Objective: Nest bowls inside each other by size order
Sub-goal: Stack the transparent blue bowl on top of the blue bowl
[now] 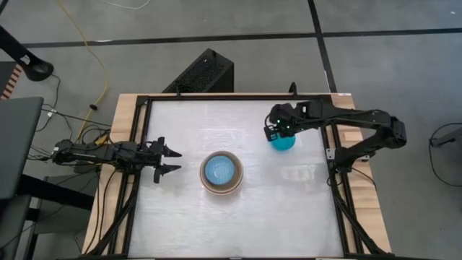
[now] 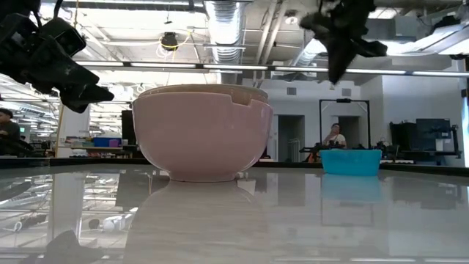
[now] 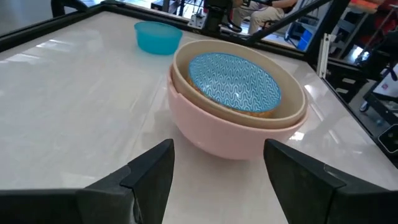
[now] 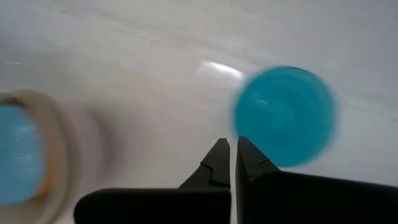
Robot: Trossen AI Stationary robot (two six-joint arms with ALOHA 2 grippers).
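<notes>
A stack of bowls stands mid-table on its base: a salmon-pink bowl holds a grey-beige bowl that sits tilted, with a light blue patterned bowl inside. The small teal bowl stands alone to the right, toward the far edge; it also shows in the low view. My right gripper is shut and empty, well above the teal bowl's near-left side. My left gripper is open, left of the stack. No cream-white bowl shows.
A black frame rail runs along the table's sides and far edge. A black box stands beyond the far edge. People sit in the room behind the table. Bare tabletop lies toward the near edge.
</notes>
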